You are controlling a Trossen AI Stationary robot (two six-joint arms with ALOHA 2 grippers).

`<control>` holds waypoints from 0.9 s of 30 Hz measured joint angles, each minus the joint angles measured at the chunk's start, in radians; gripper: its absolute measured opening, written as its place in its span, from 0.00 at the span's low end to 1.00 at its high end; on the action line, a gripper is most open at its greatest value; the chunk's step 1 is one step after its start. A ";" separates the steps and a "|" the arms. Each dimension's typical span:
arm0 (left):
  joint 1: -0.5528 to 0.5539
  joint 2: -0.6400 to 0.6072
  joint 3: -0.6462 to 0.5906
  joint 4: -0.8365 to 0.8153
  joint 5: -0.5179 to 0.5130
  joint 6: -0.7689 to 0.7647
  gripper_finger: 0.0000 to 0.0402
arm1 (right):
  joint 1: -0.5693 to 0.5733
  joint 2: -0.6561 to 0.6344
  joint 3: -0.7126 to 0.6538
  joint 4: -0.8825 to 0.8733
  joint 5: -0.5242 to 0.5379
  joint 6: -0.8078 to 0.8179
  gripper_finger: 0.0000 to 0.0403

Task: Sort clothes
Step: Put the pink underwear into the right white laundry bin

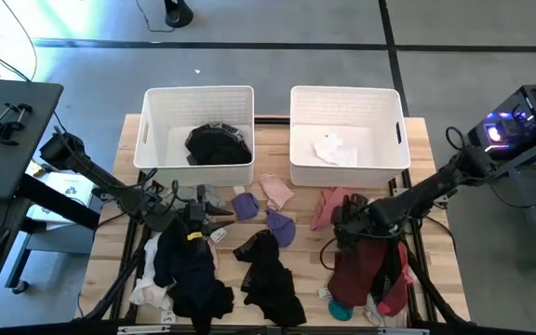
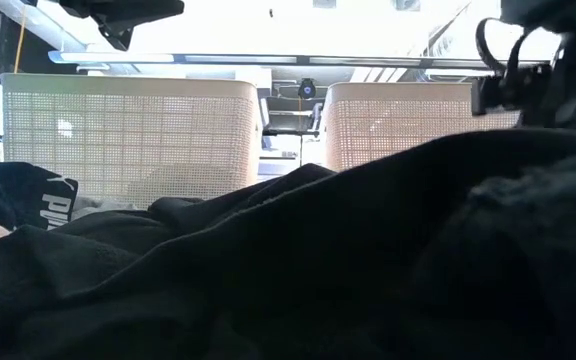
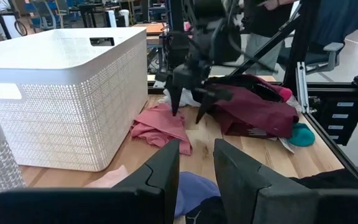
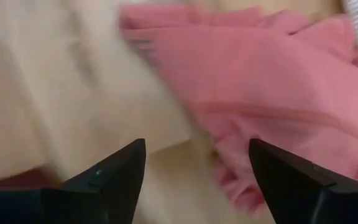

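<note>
Clothes (image 1: 249, 265) mostly still on desk (image 1: 417, 140): high view, we count one dark item in left bin (image 1: 198, 98), one white in right bin (image 1: 347, 98). Left wrist: left pincer (image 3: 196, 163) narrowly spread, empty. Right wrist: right pincer (image 4: 197, 163) spread above pink garment (image 4: 278, 81).

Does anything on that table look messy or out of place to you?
Mostly just unsorted clothes heaped on the table. One oddity: a teal piece and the black pile sit right at the near edge, looking ready to slip off. The right tool, open, hovers by a pink garment.
</note>
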 joint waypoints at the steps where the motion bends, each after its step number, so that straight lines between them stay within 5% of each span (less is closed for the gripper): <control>1: 0.001 0.000 0.000 0.000 0.000 0.000 0.22 | -0.004 0.000 -0.024 0.030 0.035 0.000 0.68; 11: 0.003 0.000 0.000 0.000 0.000 -0.007 0.22 | -0.030 0.000 -0.220 0.374 0.391 0.108 0.68; 19: 0.003 0.000 0.000 0.000 0.000 -0.008 0.22 | -0.089 0.000 -0.299 0.423 0.379 0.194 0.63; 27: 0.003 0.000 0.000 0.000 0.000 -0.009 0.22 | -0.095 -0.001 -0.303 0.478 0.290 0.165 0.29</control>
